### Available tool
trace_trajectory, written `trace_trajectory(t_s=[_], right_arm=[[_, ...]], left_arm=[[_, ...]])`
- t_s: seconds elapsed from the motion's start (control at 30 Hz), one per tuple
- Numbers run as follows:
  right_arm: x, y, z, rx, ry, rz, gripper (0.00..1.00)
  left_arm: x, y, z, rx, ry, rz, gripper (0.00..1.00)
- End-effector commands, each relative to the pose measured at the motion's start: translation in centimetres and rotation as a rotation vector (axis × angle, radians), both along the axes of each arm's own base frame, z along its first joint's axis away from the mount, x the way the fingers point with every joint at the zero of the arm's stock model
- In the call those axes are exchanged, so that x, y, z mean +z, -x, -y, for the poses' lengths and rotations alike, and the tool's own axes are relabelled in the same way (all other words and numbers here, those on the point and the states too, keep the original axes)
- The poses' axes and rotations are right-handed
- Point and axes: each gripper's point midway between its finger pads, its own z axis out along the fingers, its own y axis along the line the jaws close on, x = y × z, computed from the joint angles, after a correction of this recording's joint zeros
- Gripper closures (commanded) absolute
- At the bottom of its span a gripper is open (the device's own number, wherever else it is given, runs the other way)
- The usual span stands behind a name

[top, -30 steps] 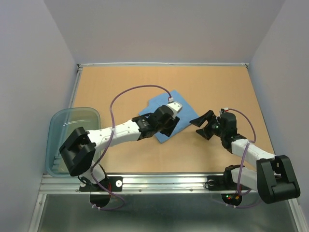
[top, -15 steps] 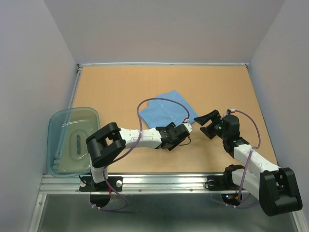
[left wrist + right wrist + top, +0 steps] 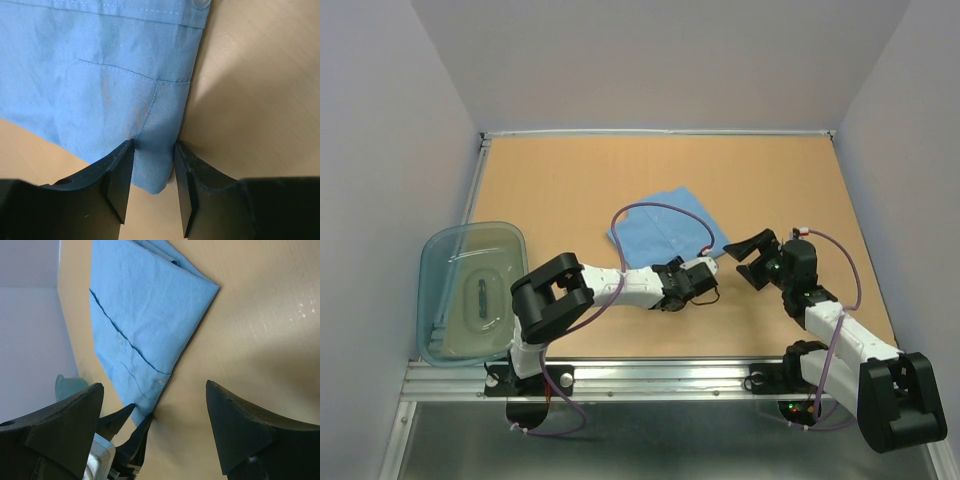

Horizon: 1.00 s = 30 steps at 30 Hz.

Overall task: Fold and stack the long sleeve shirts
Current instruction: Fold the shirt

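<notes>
The long sleeve shirt (image 3: 665, 228) lies folded into a light blue square on the wooden table, one corner pointing toward the arms. My left gripper (image 3: 706, 272) is low at that near corner. In the left wrist view the shirt (image 3: 100, 75) fills the top, and its corner tip sits between the fingers of my left gripper (image 3: 154, 150), which stand a little apart, one finger against the cloth. My right gripper (image 3: 746, 254) hovers wide open just right of that corner with nothing in it. The right wrist view shows the shirt (image 3: 145, 315) and the left gripper's fingertips (image 3: 131, 416).
A clear bluish plastic tub (image 3: 470, 228) stands at the table's left edge, next to the left arm's base. Bare table (image 3: 570, 180) surrounds the shirt. Grey walls close in the back and both sides.
My left arm drew back off the shirt and came down at its near corner, and its jaws have narrowed around that corner. The right gripper shifted slightly right.
</notes>
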Motion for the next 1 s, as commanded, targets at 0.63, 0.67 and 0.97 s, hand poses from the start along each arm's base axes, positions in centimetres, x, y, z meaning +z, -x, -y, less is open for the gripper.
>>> trace_trajectory(t_s=[0.63,0.67,0.97], right_arm=[[4.3,-3.1,1.9,0.082,0.344,0.085,0.09],[5.2,-3.9,1.7,0.103,0.357,0.105,0.09],[1.7,-8.4,0.7,0.253,0.473,-0.003,0.28]], left_arm=[[7.9,1.1,-1.4,0.314,0.340,-0.107,0.41],[8.3,-0.2,-1.0,0.340,0.387,-0.129,0.41],[8.4,-11.3,-0.7,0.560,0.648,-0.203,0.41]])
